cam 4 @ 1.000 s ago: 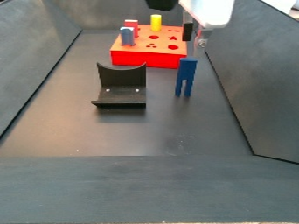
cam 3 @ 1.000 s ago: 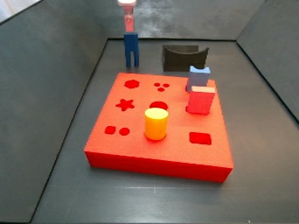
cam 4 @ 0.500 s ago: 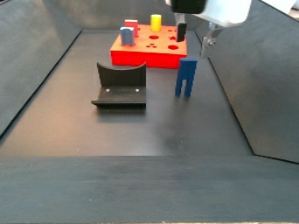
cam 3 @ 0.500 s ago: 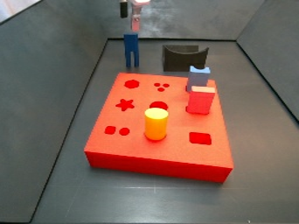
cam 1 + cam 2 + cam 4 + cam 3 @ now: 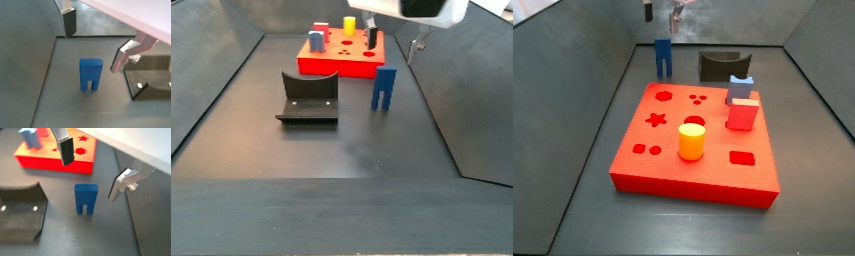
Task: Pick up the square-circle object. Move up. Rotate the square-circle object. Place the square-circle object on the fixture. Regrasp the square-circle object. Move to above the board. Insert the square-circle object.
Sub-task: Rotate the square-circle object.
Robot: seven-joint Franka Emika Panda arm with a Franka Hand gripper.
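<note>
The fingers (image 5: 100, 37) hang wide apart above the piece (image 5: 90, 74), holding nothing — one plate (image 5: 68, 20) to one side, the other (image 5: 124, 55) well off to the other, with the piece below the gap between them and touching neither. In a wrist view (image 5: 90, 170) the same spread shows: a dark-padded finger (image 5: 65, 148) over the board's edge and a silver finger (image 5: 119, 185) beyond the piece (image 5: 85, 198).

The piece stands upright on the dark floor, its two legs down, flat body up. In a side view it (image 5: 384, 88) stands just in front of the board (image 5: 325, 63), beside the fixture (image 5: 309, 98), apart from both. In a side view (image 5: 663, 56) it stands behind the board (image 5: 714, 135), with the fixture (image 5: 720, 66) to one side.

The fingers sit at the top edge in both side views — (image 5: 663, 10) and (image 5: 393, 38) — clearly above the piece's top.

On the board stand a yellow cylinder (image 5: 691, 141), a red block (image 5: 742, 105) and a light-blue block; its star, hexagon, round and square holes lie open.
</note>
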